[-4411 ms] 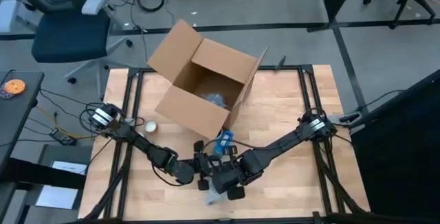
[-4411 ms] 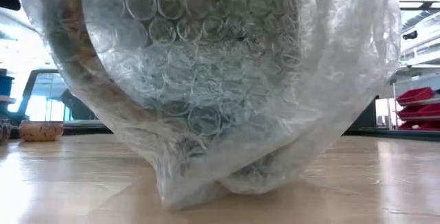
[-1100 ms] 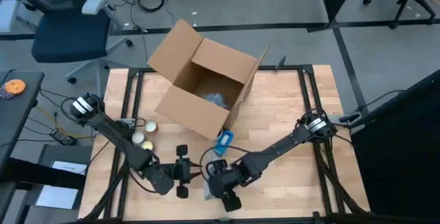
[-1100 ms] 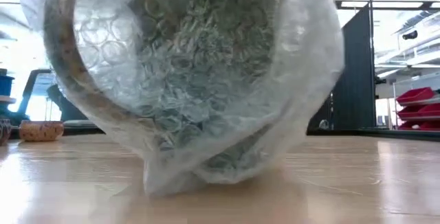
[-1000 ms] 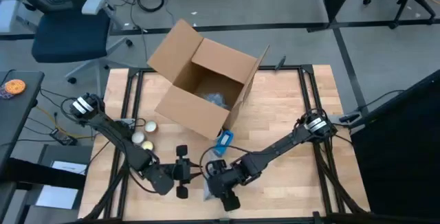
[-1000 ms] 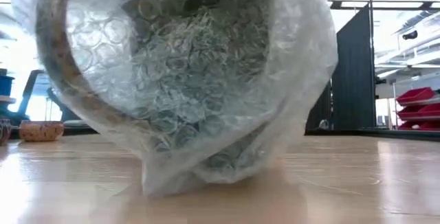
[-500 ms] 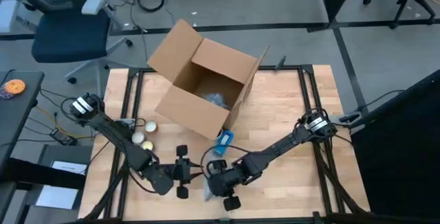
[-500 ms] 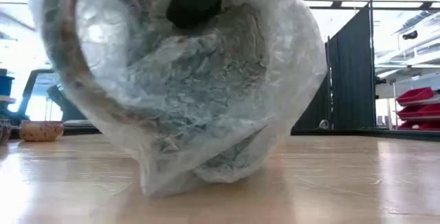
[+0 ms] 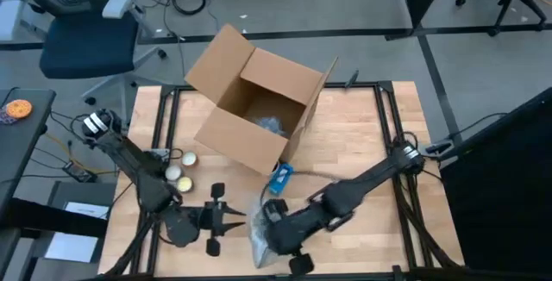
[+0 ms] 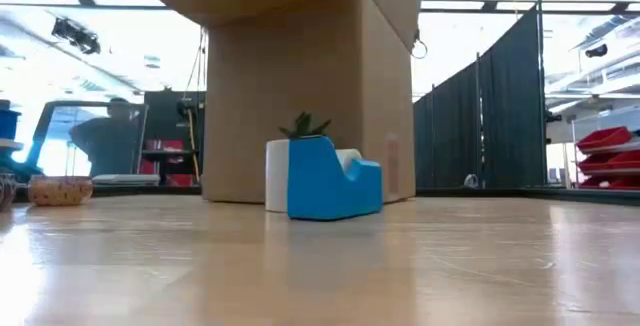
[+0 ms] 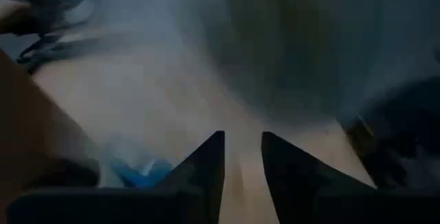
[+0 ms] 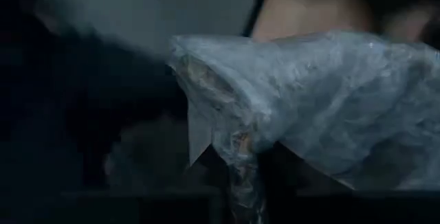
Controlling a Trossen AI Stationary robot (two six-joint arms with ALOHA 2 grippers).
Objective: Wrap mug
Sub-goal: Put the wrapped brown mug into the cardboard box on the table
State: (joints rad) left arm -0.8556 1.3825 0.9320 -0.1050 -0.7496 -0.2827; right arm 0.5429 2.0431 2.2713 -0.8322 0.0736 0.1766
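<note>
1. High view first: the bubble-wrapped mug (image 9: pixel 260 232) is being held at the table's (image 9: pixel 362 143) near edge, low in the picture and a little left of centre; it is being carried by the right gripper (image 9: pixel 274 229), whose arm is being stretched across from the right side of the table.
2. Right wrist view: the bubble-wrapped mug (image 12: pixel 302 100) is being shown right at that arm's own fingers, and a tail of wrap is being pinched between them; the fingers are being kept clamped together on the wrap.
3. Low view: the bundle is not being seen at table height, so it is being held clear of that camera's sight; whether it is touching the wood cannot be told.
4. The left gripper (image 9: pixel 226 223) is being held just left of the bundle, apart from it, over the table's near-left part; in the left wrist view its two fingers (image 11: pixel 206 162) are being shown with a narrow gap between them and nothing gripped, so they are being kept slightly apart.
5. A cardboard box (image 9: pixel 254 100) is being shown open at the far middle of the table, with pale wrap lying inside it; a blue tape dispenser (image 9: pixel 281 176) is standing just in front of it, between box and bundle.
6. Three small round pale things (image 9: pixel 179 165) are lying near the left edge, close to the left arm.
</note>
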